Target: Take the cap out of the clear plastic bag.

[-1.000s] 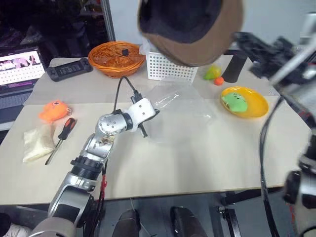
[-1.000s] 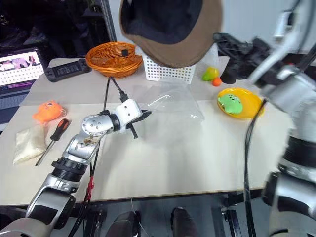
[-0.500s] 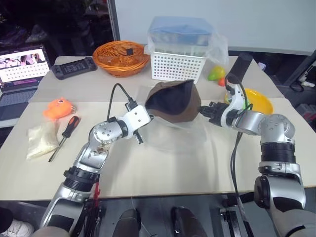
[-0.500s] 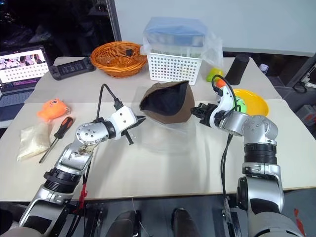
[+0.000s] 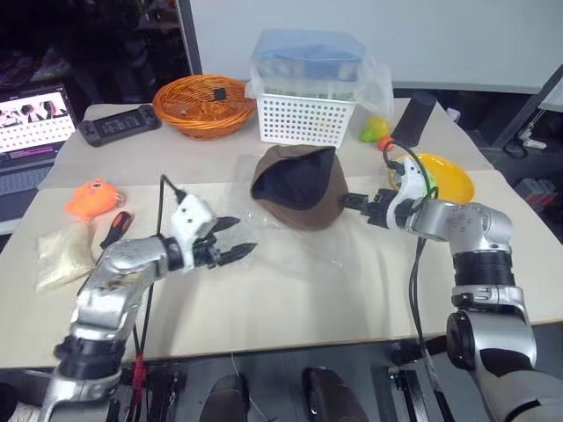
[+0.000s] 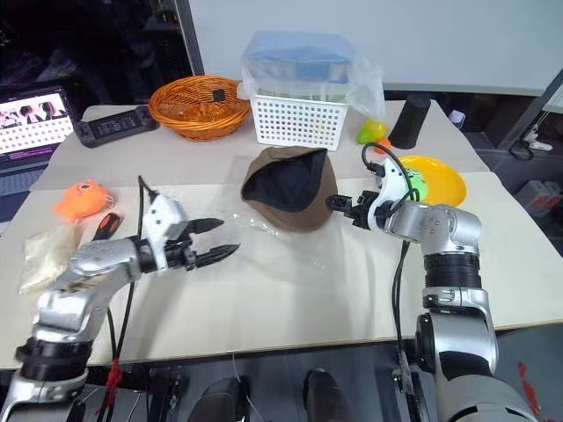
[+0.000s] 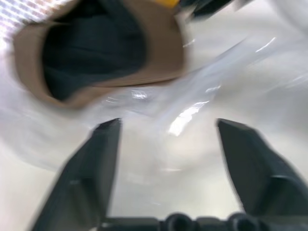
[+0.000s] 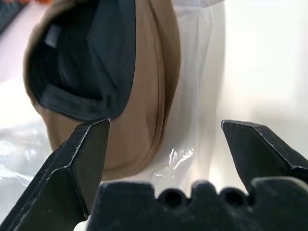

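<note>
A: What is on the left?

B: The left gripper [image 5: 230,239] hangs over the table [image 5: 290,299] with its two black fingers spread wide, holding nothing.

A: Where is the cap?

B: The soft dark-brown fabric cap [image 5: 299,186] lies in the middle, dark inside facing up, out of the big crinkly clear plastic bag [image 5: 286,242] and resting on top of it.

A: And on the right?

B: The right gripper [image 6: 339,207] is spread wide too, just beside the cap's right edge, pinching nothing.

A: What could go wrong?

B: I think an arm could catch the slippery bag and drag the cap along, maybe off the table.
</note>
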Controlling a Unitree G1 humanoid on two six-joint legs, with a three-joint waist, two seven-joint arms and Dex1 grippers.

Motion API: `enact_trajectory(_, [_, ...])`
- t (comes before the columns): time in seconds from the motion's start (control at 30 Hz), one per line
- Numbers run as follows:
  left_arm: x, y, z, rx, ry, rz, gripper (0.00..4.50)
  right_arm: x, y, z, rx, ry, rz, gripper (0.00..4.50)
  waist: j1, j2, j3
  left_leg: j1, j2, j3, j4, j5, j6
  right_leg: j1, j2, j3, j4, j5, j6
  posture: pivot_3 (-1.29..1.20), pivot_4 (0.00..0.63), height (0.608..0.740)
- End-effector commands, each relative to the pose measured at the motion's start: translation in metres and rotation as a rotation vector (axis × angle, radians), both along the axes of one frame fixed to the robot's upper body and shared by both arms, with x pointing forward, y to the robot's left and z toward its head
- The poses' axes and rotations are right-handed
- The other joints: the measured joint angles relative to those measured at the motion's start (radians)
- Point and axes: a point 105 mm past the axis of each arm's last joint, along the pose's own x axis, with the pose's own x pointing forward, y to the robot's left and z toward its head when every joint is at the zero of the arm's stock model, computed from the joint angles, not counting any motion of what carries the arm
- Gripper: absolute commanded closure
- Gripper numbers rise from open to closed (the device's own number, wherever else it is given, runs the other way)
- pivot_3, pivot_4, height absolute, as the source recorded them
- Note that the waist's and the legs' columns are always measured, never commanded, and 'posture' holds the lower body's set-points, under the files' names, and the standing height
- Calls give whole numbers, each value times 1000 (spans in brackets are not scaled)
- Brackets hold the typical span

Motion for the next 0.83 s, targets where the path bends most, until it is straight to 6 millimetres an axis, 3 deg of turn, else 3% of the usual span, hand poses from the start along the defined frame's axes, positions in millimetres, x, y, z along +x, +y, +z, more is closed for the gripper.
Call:
enact_trajectory(0.03, [-12,29,40,-169,-19,53,40,1,-11,38,-63,-161,-6,0,2,0,0,0,0,0,0,0,0,0,0,0,0,0,0,0,150,740])
enact_trajectory(0.17, [-4,77,66,-344,-96,319,40,-12,-26,43,-205,-219,0,0,10,0,0,1,0,0,0,0,0,1,0,0,0,-1,1,0,150,740])
enact_trajectory(0.27, [11,112,55,-366,-145,630,40,-16,-41,44,-402,-329,-67,0,14,-1,0,3,0,0,0,0,0,3,0,0,-1,-1,1,0,150,740])
enact_trajectory(0.33, [15,123,47,-375,-160,749,40,-16,-45,48,-477,-430,-122,0,15,-1,-1,4,-1,0,0,0,0,5,-1,0,-1,-1,1,0,150,740])
enact_trajectory(0.47, [21,120,21,-257,-198,937,40,-25,-31,26,-621,-547,-106,0,15,-1,-1,4,-1,0,0,0,-1,4,-1,0,-1,0,0,0,150,740])
enact_trajectory(0.63, [18,110,-11,-149,-209,972,40,-30,-16,-18,-608,-513,-107,0,9,-1,-1,4,-1,1,-1,0,-1,3,0,2,0,3,-5,0,150,740])
enact_trajectory(0.73, [10,107,-29,-125,-211,985,40,-33,-20,-38,-558,-494,-185,0,11,-1,-1,4,-1,1,-1,0,-1,3,0,2,0,3,-5,0,150,740])
enact_trajectory(0.83, [3,115,-40,-99,-214,1024,40,-30,-23,-44,-544,-488,-244,0,11,-1,-1,4,-1,2,-1,0,-1,3,-1,2,-1,3,-5,0,150,740])
